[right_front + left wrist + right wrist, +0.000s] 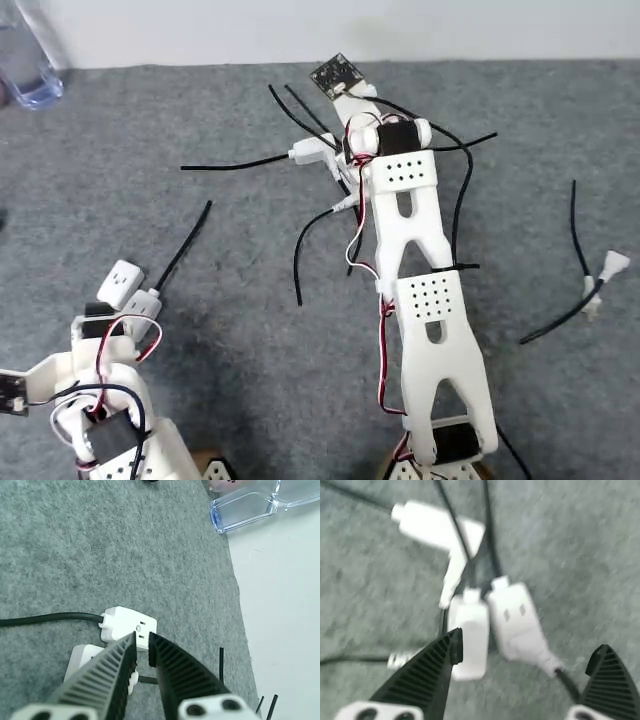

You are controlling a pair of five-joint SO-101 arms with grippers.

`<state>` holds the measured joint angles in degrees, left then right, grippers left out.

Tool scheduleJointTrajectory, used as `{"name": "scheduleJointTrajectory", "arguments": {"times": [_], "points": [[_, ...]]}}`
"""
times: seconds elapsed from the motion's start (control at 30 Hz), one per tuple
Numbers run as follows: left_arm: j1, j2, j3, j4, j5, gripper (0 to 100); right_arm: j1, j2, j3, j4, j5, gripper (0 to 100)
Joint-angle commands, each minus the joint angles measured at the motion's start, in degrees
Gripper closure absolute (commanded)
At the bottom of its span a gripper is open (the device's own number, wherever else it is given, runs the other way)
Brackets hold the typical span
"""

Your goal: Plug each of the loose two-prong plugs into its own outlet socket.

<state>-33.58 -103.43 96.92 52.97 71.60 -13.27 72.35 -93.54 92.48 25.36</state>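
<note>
Perhaps three plugs (612, 266), three sockets (122, 282), two arms (425, 300).

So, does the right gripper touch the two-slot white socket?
Apart. The right wrist view shows the socket between the right gripper's open fingers: carpet separates one, a white plug the other.

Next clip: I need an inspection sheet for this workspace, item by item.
Surface: grey carpet, lying flat.
Job's things: white socket block under the left claw's tips; slotted socket and a white plug piece bunched below the right claw; two loose plugs lying apart near the high view's right edge.
Clutter: clear container at the carpet's corner.
Grippers: left claw has its fingers nearly together and grips nothing visible; right claw is wide open and empty.
Cables: short black cables scattered, several crossing near the bunch.
Surroundings: pale surface beyond the carpet.
</note>
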Motion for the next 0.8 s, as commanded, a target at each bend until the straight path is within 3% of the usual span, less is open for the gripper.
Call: {"name": "scheduleJointTrajectory", "arguments": {"times": [0.0,0.2,0.3,0.53,0.67,0.77], "points": [[-0.9,-0.6,-0.4,-3.0,-0.5,96,0.2,-7.7,-2.8,8.3,-0.6,63.0],[-11.6,-0.6,-0.5,-15.9,-0.2,96,0.4,-18.0,5.3,10.9,-5.0,63.0],[-12.8,-0.6,-0.5,-19.1,-0.2,96,-1.3,-26.2,14.0,10.8,-5.3,63.0],[-11.6,-0.6,-7.3,-18.5,-0.4,96,-9.3,-48.8,36.6,10.7,-5.4,63.0],[-9.9,-0.6,-10.2,-11.9,-0.6,96,-11.7,-59.6,52.7,10.6,-5.5,63.0],[-7.4,-0.7,-11.7,-8.8,-6.0,96,-12.8,-67.1,62.8,10.6,-5.5,63.0]]}}
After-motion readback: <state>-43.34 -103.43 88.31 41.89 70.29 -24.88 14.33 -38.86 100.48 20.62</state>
